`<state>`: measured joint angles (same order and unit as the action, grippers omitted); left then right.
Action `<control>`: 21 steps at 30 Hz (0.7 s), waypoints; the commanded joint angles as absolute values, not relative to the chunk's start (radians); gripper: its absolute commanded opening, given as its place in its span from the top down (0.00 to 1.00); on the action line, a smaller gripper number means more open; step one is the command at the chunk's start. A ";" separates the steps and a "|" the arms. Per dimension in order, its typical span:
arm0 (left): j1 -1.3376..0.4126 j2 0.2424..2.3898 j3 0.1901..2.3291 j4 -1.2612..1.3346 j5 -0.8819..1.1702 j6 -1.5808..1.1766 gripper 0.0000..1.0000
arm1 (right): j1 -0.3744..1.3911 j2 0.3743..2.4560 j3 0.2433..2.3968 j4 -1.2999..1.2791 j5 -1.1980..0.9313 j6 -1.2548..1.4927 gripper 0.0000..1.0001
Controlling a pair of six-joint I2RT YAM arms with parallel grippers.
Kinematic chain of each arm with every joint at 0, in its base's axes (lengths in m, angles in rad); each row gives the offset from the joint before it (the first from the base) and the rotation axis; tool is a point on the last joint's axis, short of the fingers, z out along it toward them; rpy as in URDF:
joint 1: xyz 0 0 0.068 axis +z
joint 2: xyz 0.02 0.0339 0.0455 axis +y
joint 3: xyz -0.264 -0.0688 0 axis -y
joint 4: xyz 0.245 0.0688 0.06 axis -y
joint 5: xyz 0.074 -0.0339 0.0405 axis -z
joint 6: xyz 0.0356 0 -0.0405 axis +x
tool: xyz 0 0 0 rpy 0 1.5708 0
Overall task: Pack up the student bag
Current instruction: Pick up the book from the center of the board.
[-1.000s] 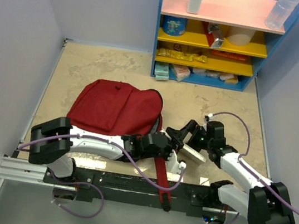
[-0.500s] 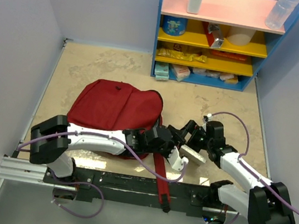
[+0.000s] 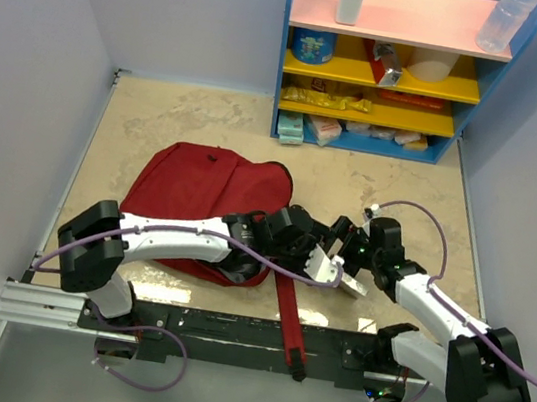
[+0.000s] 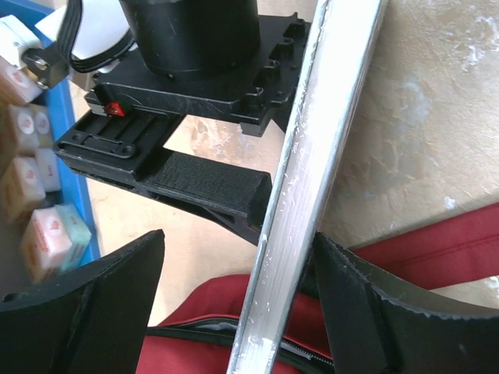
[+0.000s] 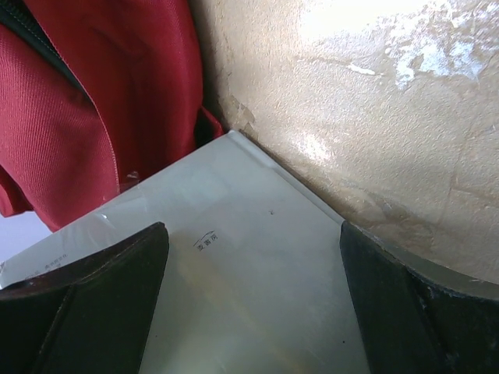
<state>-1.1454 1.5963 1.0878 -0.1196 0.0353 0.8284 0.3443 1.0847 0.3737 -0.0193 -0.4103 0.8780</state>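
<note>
Beige surface (image 3: 159, 124): student bag (image 3: 198, 201) lies just beside left end effector (image 4: 238, 257) and right end effector (image 5: 253, 234), both spread open about a flat white packet (image 5: 234, 312).

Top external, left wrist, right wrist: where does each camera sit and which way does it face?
Top external: above and behind, facing down at the student bag and shelf; both arms show.
Left wrist: on the left arm, looking along the left claw at the edge of a flat pale book.
Right wrist: on the right arm, looking along the right claw onto that book's face.
All share bag and book.
</note>
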 commanded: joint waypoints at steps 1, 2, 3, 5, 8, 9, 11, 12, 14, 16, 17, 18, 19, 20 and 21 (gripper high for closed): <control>-1.109 1.608 1.147 -0.141 0.035 0.784 0.22 | 0.365 1.058 0.364 -0.083 -0.476 0.861 0.05; -1.106 1.611 1.150 -0.149 0.047 0.781 0.24 | 0.367 1.057 0.364 -0.084 -0.476 0.861 0.05; -1.101 1.615 1.154 -0.159 0.051 0.779 0.29 | 0.365 1.054 0.364 -0.084 -0.474 0.862 0.05; -1.098 1.623 1.160 -0.176 0.078 0.787 0.35 | 0.365 1.054 0.365 -0.084 -0.474 0.864 0.05; -1.095 1.641 1.183 -0.236 0.135 0.802 0.43 | 0.367 1.048 0.362 -0.086 -0.474 0.867 0.05; -1.091 1.661 1.212 -0.285 0.149 0.807 0.49 | 0.365 1.043 0.361 -0.087 -0.474 0.868 0.05; -1.083 1.687 1.244 -0.330 0.181 0.815 0.57 | 0.367 1.039 0.360 -0.087 -0.474 0.868 0.05; -1.078 1.719 1.288 -0.392 0.193 0.822 0.68 | 0.365 1.039 0.365 -0.094 -0.474 0.864 0.05; -1.068 1.752 1.339 -0.449 0.213 0.824 0.86 | 0.367 1.028 0.379 -0.109 -0.451 0.854 0.05; -1.063 1.778 1.397 -0.500 0.215 0.822 1.00 | 0.364 1.011 0.428 -0.156 -0.417 0.828 0.04; -1.054 1.775 1.408 -0.503 0.225 0.819 1.00 | 0.351 1.006 0.451 -0.178 -0.381 0.813 0.03; -1.049 1.752 1.413 -0.488 0.227 0.815 1.00 | 0.335 1.006 0.506 -0.231 -0.364 0.780 0.02; -1.046 1.740 1.411 -0.479 0.226 0.808 1.00 | 0.316 1.005 0.534 -0.256 -0.353 0.763 0.02; -1.043 1.723 1.408 -0.471 0.216 0.807 1.00 | 0.270 1.000 0.558 -0.277 -0.339 0.735 0.02; -1.042 1.689 1.404 -0.466 0.207 0.805 1.00 | 0.249 0.999 0.608 -0.314 -0.333 0.723 0.01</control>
<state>-1.0798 1.7542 1.3579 -0.5022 0.2394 0.8242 0.3180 1.0363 0.4465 -0.1913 -0.3389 0.8082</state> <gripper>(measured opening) 0.277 0.979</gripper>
